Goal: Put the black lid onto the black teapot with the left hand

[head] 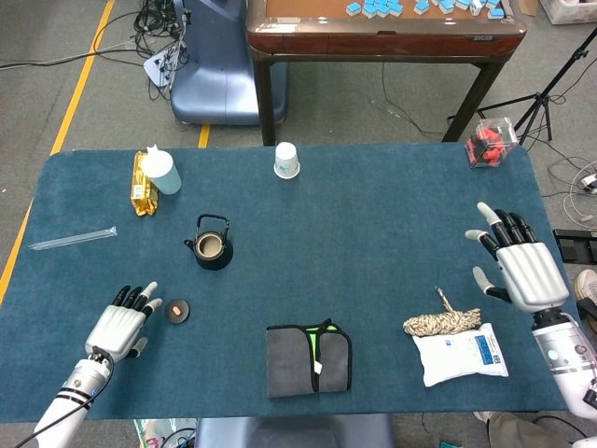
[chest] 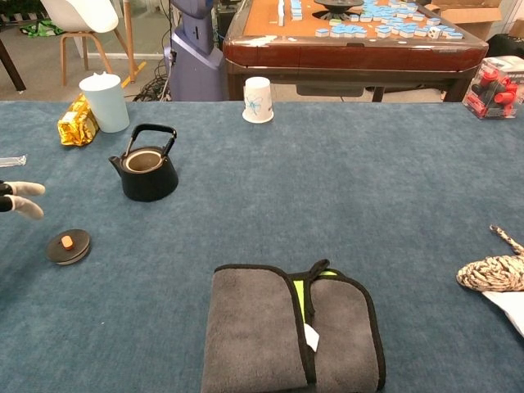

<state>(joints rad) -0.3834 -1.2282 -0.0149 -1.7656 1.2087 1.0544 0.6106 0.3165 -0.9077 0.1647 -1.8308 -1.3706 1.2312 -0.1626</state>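
Observation:
The black lid [head: 176,311] [chest: 68,246], round with a small orange knob, lies flat on the blue table cloth. Behind it and a little to its right the black teapot [head: 211,248] [chest: 147,169] stands upright, handle raised and mouth uncovered. My left hand [head: 123,324] hovers just left of the lid, fingers spread and holding nothing; only its fingertips [chest: 24,199] show at the chest view's left edge. My right hand [head: 519,265] is open over the table's right side, far from both.
A folded grey cloth [head: 310,358] lies at the front centre. A coiled rope [head: 440,322] and a white packet [head: 461,354] sit front right. At the back are a white paper cup [head: 286,161], a pale cup [head: 161,172], a gold packet [head: 140,183] and a red-filled box [head: 491,142]. A clear tube [head: 72,238] lies far left.

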